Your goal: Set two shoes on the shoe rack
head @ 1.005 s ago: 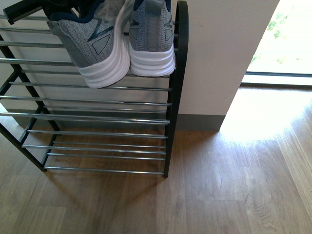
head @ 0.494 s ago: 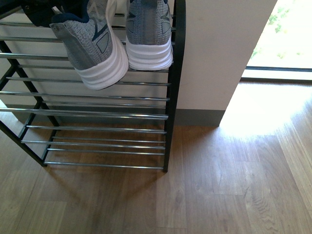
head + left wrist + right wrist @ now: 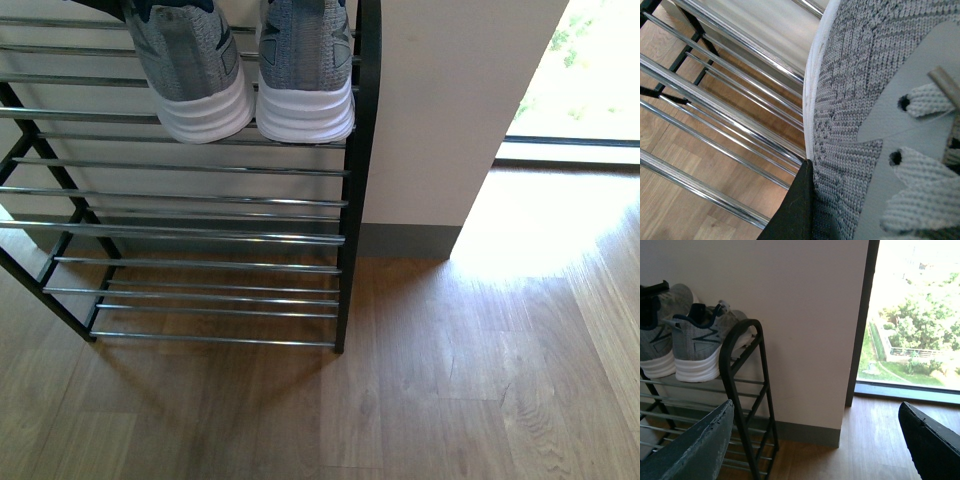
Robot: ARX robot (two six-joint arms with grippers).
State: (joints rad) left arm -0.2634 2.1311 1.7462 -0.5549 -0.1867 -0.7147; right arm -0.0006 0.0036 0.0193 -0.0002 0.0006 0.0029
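Note:
Two grey knit sneakers with white ridged soles stand side by side, heels toward me, on an upper tier of the black shoe rack point(image 3: 355, 200) with chrome rods. The right-hand sneaker point(image 3: 305, 75) sits against the rack's end frame. My left gripper point(image 3: 651, 302) is shut on the left-hand sneaker point(image 3: 195, 70). In the left wrist view one black finger point(image 3: 790, 212) presses that sneaker's knit side point(image 3: 850, 100) above the rods. My right gripper point(image 3: 812, 440) hangs open and empty off the rack's right end, facing the wall.
A white wall pillar point(image 3: 450, 100) with grey skirting stands right behind the rack. A bright floor-to-ceiling window point(image 3: 585, 70) lies to the right. Wood floor point(image 3: 450, 380) spreads in front. The rack's lower tiers point(image 3: 200, 265) hold nothing.
The left-hand sneaker has moved back and levelled out; its heel, which hung tilted over the tier's front rod, now lines up beside the other sneaker.

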